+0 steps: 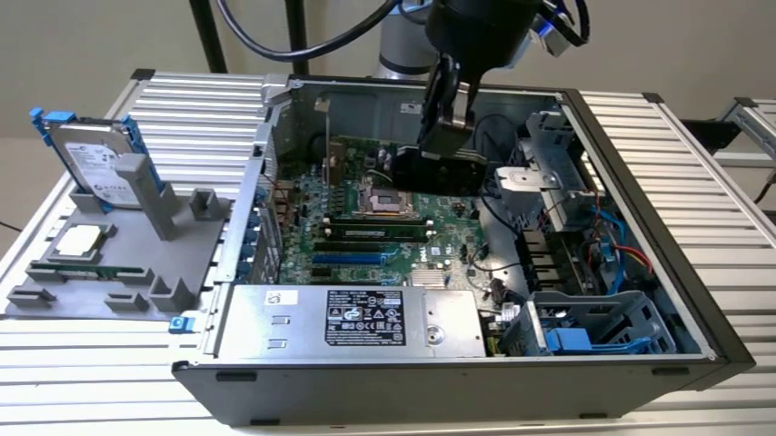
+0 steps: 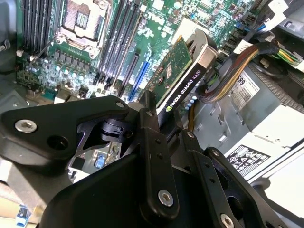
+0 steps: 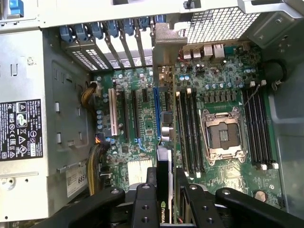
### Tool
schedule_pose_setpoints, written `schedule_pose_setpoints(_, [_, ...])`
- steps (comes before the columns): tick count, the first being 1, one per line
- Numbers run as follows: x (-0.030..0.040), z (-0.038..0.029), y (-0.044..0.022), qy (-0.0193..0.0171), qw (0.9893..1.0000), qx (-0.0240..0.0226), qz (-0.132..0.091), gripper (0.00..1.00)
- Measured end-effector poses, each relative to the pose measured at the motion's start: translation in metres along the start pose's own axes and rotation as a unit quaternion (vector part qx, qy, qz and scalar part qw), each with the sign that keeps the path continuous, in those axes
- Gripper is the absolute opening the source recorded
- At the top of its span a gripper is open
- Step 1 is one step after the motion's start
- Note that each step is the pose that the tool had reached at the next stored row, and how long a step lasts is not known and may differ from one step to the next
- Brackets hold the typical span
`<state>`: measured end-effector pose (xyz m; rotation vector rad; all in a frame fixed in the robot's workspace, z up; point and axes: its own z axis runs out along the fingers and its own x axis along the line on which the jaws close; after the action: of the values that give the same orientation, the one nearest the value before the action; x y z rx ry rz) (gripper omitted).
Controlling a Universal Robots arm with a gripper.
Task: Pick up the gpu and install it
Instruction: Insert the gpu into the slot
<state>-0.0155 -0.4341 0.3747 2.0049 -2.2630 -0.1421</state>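
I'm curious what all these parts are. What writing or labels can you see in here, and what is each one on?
White lettering, a maker's name and model: along the black cooler edge of the gpu, held in the jaws.
White label, fine print and symbols: on the power supply; too small to read.
Pale label: on the hard drive; too blurred to read.

Open case (image 1: 679, 300) top is giving access above the motherboard (image 1: 363, 227). Power supply (image 1: 352, 318), drive cage (image 1: 582, 327) and cable bundle (image 2: 237, 71) are crowding the motherboard's edges, narrowing passage.
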Motion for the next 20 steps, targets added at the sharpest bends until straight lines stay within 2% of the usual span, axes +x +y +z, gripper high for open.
schedule_pose_setpoints(20, [-0.0002,0.0065,-0.001,0.0,1.0,0.0,0.0,0.0])
